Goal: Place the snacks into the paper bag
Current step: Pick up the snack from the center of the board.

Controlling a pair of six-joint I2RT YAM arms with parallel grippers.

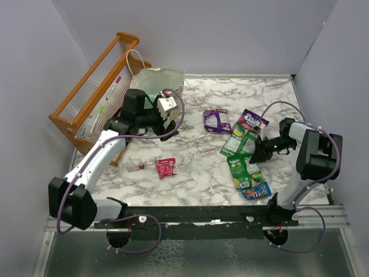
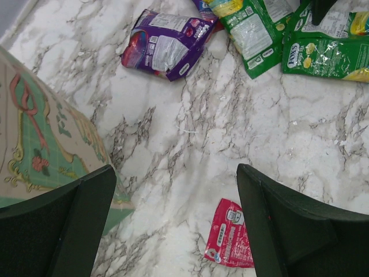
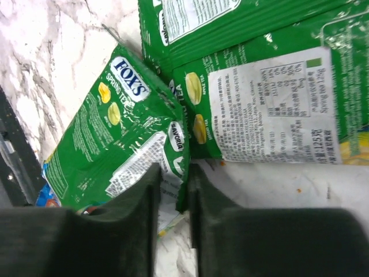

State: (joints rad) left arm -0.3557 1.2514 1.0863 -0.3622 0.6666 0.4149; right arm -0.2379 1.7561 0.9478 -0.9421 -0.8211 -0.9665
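The mint-green and cream paper bag (image 1: 164, 81) stands at the back left; its printed side shows in the left wrist view (image 2: 40, 144). My left gripper (image 1: 168, 118) (image 2: 176, 213) is open and empty beside the bag, above bare marble. A red packet (image 1: 166, 167) (image 2: 230, 242) lies near its right finger. My right gripper (image 1: 258, 154) (image 3: 174, 190) is shut on the edge of a green Fox's packet (image 1: 242, 170) (image 3: 115, 144). Other snacks lie around it: two purple packets (image 1: 217, 120) (image 1: 252, 120), another green packet (image 1: 239, 141) (image 3: 271, 109) and a blue one (image 1: 257, 191).
An orange wooden slatted rack (image 1: 98, 86) leans at the far left behind the bag. A tiny red-capped tube (image 1: 137, 167) lies left of the red packet. Grey walls close in the table on three sides.
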